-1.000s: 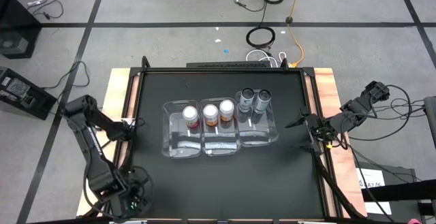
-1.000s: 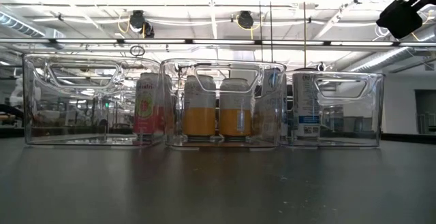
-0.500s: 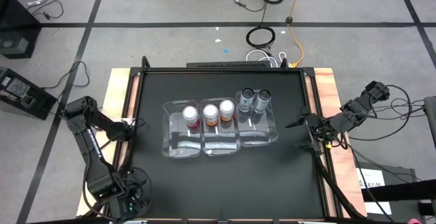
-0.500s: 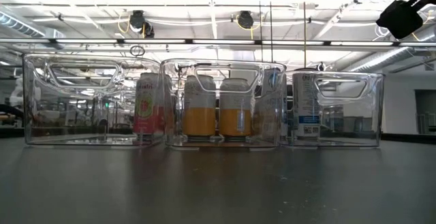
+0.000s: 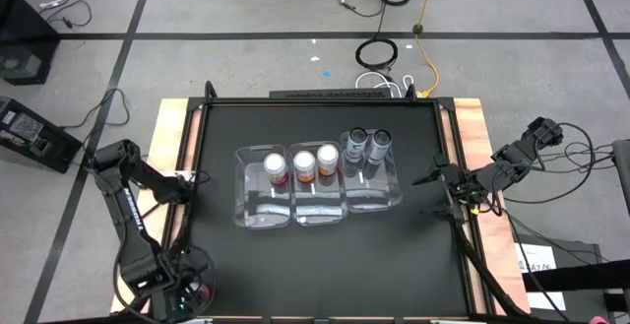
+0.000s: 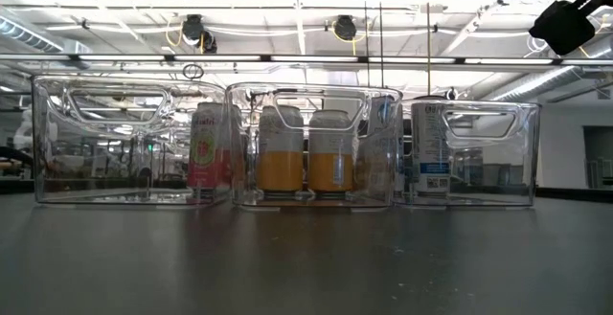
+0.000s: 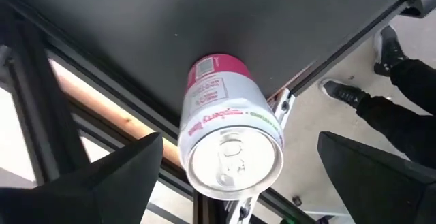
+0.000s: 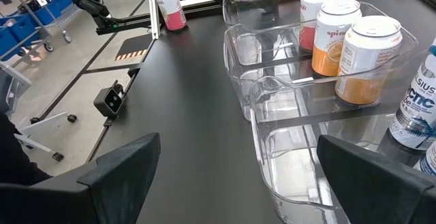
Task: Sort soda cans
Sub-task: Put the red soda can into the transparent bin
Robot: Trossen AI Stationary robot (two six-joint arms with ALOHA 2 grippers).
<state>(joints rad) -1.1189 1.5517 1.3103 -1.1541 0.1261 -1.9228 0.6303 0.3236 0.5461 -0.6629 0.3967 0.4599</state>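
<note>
- The left gripper (image 5: 189,180) is at the left edge of the worktop with its jaws spread wide and holding nothing. The pink-and-silver aluminium soda can (image 7: 228,125) stands upright straight ahead of them, in line with the gap and untouched.
- That can probably has thin, smooth walls. It would be weighty if full, would dent under a hard squeeze, and could slip on its glossy label.
- The best hold is likely across the middle of the body, one jaw on each side and below the tapered silver top.
- On the worktop are three clear plastic rectangular bins (image 5: 258,216) in a row. The first holds one pink can (image 5: 277,168), the next two orange cans (image 5: 304,164), and the last two grey cans (image 5: 356,143).
- The right gripper (image 5: 431,196) waits near the right edge, jaws spread and empty, with the bins ahead of them.
- The matte black worktop (image 5: 295,265) is flat and looks grippy enough for a can to stand steady on it.
- The loose can is close to the framed edge, so a sideways nudge could tip it off.
- A person's dark trousers and shoes (image 7: 402,108) show on the floor past that edge.
</note>
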